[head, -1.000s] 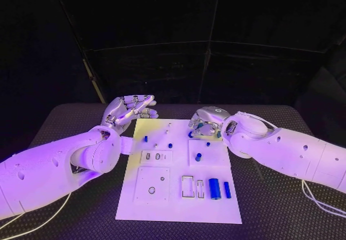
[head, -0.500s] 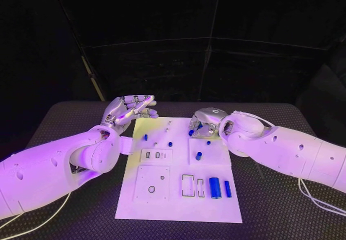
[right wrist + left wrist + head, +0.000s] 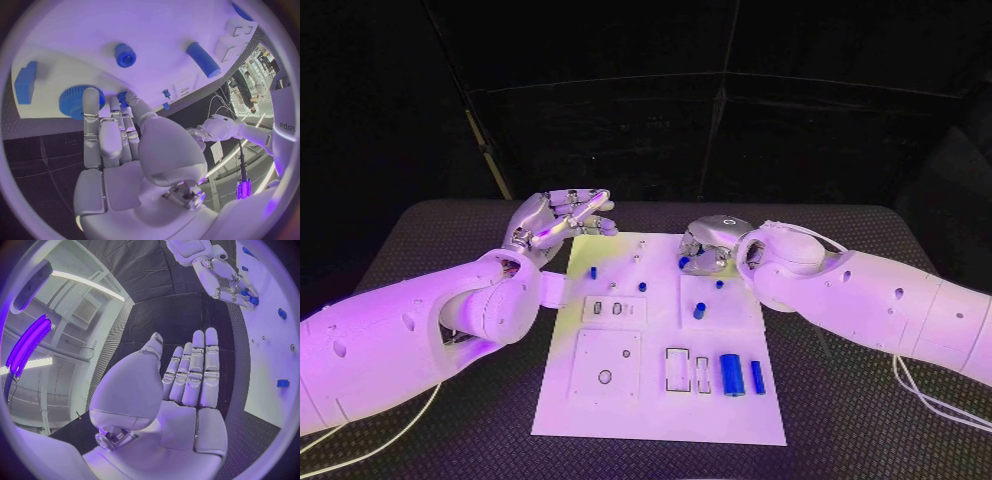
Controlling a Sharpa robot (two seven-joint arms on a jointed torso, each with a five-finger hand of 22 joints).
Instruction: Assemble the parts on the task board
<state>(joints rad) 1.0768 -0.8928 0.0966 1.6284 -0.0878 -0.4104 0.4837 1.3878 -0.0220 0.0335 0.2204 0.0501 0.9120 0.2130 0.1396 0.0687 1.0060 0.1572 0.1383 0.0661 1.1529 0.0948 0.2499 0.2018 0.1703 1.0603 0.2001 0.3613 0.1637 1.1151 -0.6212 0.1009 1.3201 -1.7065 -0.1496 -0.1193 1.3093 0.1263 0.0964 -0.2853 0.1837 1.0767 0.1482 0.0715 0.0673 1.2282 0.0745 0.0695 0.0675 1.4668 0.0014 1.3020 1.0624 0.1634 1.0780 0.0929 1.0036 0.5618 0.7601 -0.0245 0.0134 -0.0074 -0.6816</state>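
Parts by the task board's (image 3: 656, 400) far edge look small, stiff, light: pinch their sides. Right hand (image 3: 705, 247) curls over a blue gear (image 3: 76, 101), grasp unclear; left hand (image 3: 561, 217) open, empty.

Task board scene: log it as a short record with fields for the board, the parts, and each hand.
board: white task board lying flat on the black table
near-edge parts: large blue cylinder with a slimmer blue piece beside it
far-end parts: blue gear, blue block
left hand: raised off the board's far left corner, fingers straight, holding nothing
right hand: over the board's far right end, fingertips at the gear; grip cannot be told
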